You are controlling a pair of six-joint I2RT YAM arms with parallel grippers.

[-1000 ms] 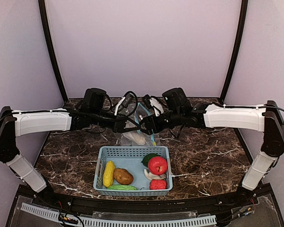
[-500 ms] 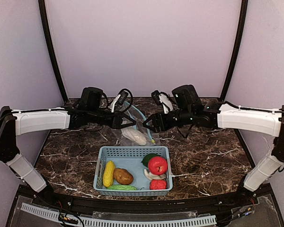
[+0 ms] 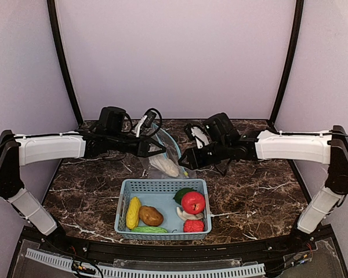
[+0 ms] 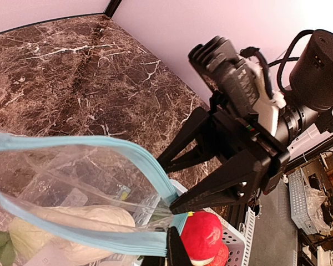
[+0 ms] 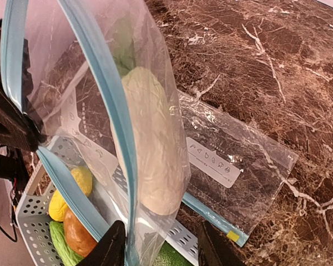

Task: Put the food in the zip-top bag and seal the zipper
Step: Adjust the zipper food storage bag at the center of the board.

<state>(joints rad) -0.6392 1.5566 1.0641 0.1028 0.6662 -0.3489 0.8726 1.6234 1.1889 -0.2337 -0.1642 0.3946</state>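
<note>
Where the arms meet mid-frame, bag [image 5: 233, 166]: mouth held open, napa cabbage [image 5: 147, 149] inside.
Left gripper [image 3: 160, 152]: fingers pinching bag's rim.
Right gripper [image 5: 161, 230]: fingers spread astride rim.
Basket [image 3: 162, 183]: lower centre, holding corn [image 3: 133, 212], potato [image 3: 151, 216], apple [image 3: 193, 202].

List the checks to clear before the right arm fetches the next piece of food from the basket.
1. left gripper clamped on zip-top bag rim: ok.
2. Bag mouth open, zipper strips apart: ok.
3. napa cabbage inside the bag: ok.
4. right gripper empty, jaws apart: ok.
5. corn, potato and apple lying uncovered in the basket: ok.
6. Right fingers free of the bag rim: no.
</note>
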